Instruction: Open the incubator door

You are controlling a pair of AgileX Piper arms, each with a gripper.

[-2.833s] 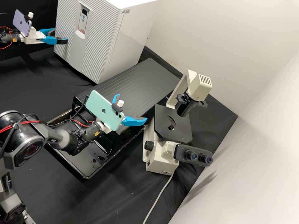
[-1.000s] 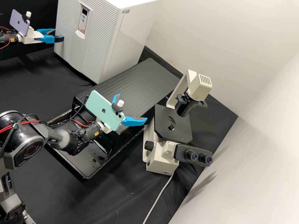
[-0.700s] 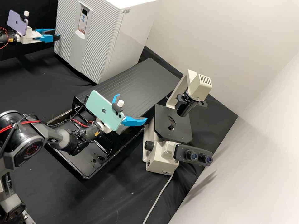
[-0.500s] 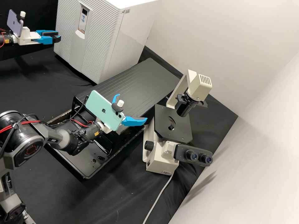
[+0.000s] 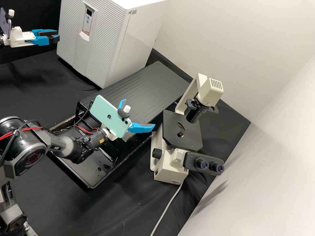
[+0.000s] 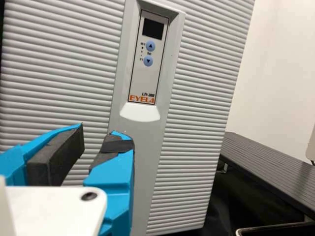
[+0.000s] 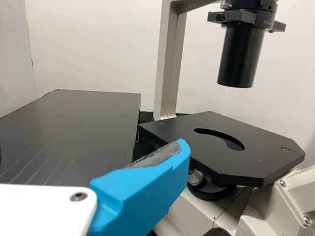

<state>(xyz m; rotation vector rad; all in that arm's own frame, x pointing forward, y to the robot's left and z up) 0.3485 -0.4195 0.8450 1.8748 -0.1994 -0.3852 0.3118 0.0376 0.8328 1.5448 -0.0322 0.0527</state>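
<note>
Left pincer point(image 5: 54, 35) farther from ridged incubator point(image 5: 106, 42)

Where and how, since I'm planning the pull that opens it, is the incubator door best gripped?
Probably by the door's upright edge nearest the left claw, coming in from outside that edge and hooking behind it if a gap allows. The ribbed front is broad and flat, so it offers little to pinch. I cannot tell the hinge side.
</note>
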